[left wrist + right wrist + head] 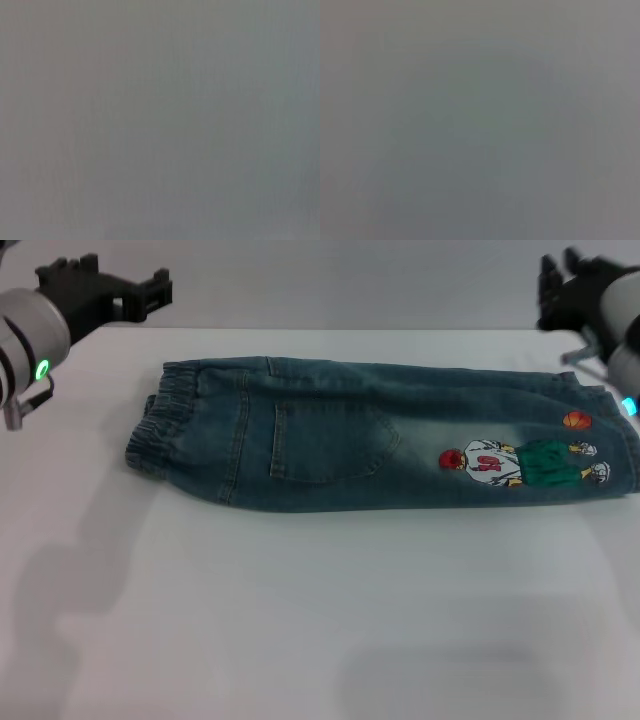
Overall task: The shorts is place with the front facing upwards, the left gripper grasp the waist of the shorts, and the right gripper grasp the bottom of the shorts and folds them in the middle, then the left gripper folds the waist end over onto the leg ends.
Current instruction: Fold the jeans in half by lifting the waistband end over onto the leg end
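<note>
Both my claws hover off the shorts [380,435], already folded lengthwise, long axis across the desk [300,620]. Left gripper [125,295] sits nearest the waist, right gripper [565,290] above the leg ends [625,445]; grip state unclear.

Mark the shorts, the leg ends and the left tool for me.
shorts [330,440]: head view, on the stitched pocket.
leg ends [622,455]: head view, on the straight hem beside the cartoon patch.
left tool [125,292]: head view, on its black prongs, clear of the denim.
</note>
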### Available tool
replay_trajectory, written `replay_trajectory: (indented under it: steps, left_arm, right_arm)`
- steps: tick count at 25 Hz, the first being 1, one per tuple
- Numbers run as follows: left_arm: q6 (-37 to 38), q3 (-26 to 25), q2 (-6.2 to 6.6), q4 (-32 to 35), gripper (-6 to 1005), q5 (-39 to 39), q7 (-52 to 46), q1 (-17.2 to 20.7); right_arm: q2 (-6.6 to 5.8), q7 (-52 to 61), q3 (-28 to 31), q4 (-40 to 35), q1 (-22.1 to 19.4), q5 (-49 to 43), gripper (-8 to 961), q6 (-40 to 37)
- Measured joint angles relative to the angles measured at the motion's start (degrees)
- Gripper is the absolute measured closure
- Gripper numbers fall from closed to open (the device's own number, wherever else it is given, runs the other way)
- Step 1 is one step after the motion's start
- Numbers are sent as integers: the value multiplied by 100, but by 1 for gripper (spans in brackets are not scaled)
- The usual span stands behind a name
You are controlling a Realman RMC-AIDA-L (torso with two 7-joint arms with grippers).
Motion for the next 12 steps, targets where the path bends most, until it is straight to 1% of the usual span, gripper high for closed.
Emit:
replay_trajectory:
  steps: [1,2,3,5,6,12]
  left_arm:
    - [-26,1,0,33,161,-1,3,17]
    - [-92,-3,0,62,162,-2,0,23]
    - [-189,-14,1,74,162,-3,-5,24]
    - [-519,-44,5,76,162,-8,-15,25]
    - [-784,-69,8,30,162,-13,-15,17]
    - [-1923,-297,8,-111,161,-29,1,-105]
  right_arm:
    - [6,171,-218,-332,122,16,656,-257]
    - [6,171,-218,-332,122,16,703,-257]
    - [8,284,-365,-517,183,18,750,-422]
    - [10,428,-644,-775,237,20,887,-776]
    - [11,539,-911,-949,261,21,955,-1047]
    - [13,815,-1171,-1113,244,24,954,-1157]
